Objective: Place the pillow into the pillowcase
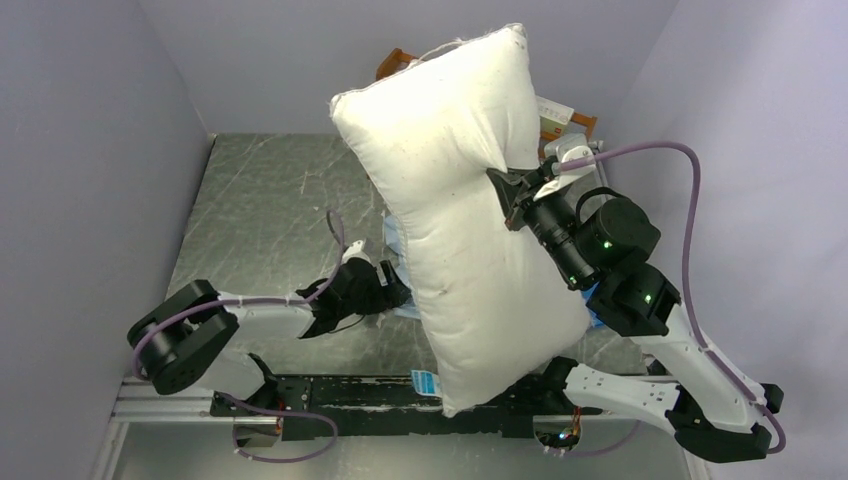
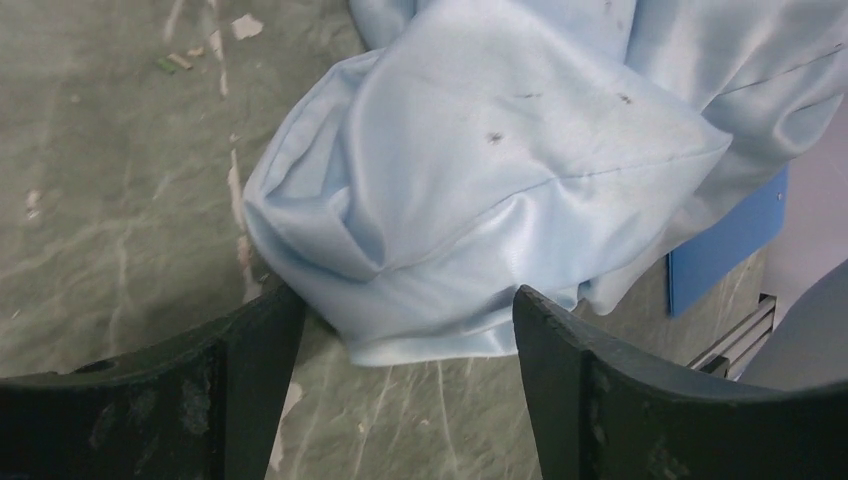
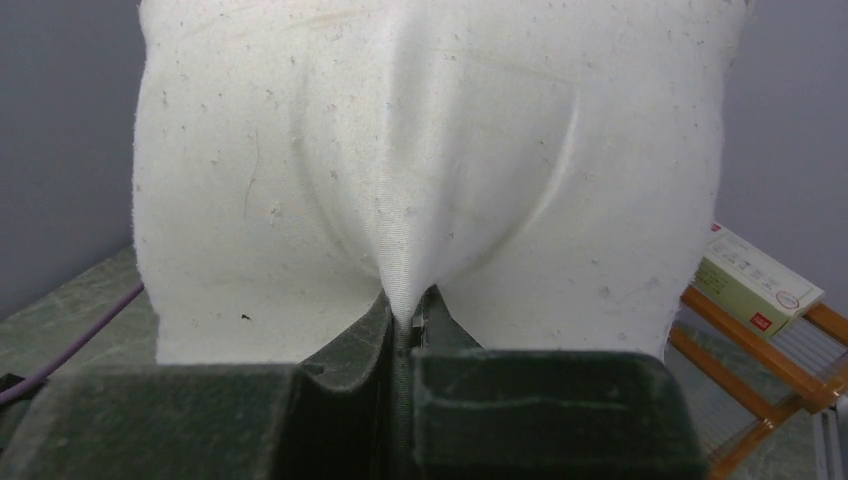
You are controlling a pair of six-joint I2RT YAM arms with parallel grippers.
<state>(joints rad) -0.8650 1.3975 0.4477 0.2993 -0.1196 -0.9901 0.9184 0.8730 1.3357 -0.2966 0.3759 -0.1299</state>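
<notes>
From my seat the grey marbled tabletop (image 1: 270, 220) fills the middle of the overhead view. The pillow (image 1: 470, 230) hangs across it from upper centre down to the lower centre, raised clear of the surface. It is up there because the right arm (image 1: 640, 290) has it by a fold on its right edge. In the right wrist view the right jaws are clenched hard on a tuck of white fabric, which I judge keeps the bulk off the cloth below. The pillowcase (image 2: 480, 180) lies crumpled on the tabletop beneath the pillow. In the overhead view it is mostly hidden, showing only at the pillow's left edge. In the left wrist view the left jaws stand wide apart and grip nothing. A rounded corner of the pale blue cloth sits between their tips, so I read this as lining up for a grasp to find the opening. I cannot tell from here where that opening is. A bright-blue flat sheet (image 2: 725, 250) pokes out from under the cloth at right. The pillow's small tag (image 1: 425, 382) shows at its lower end.
</notes>
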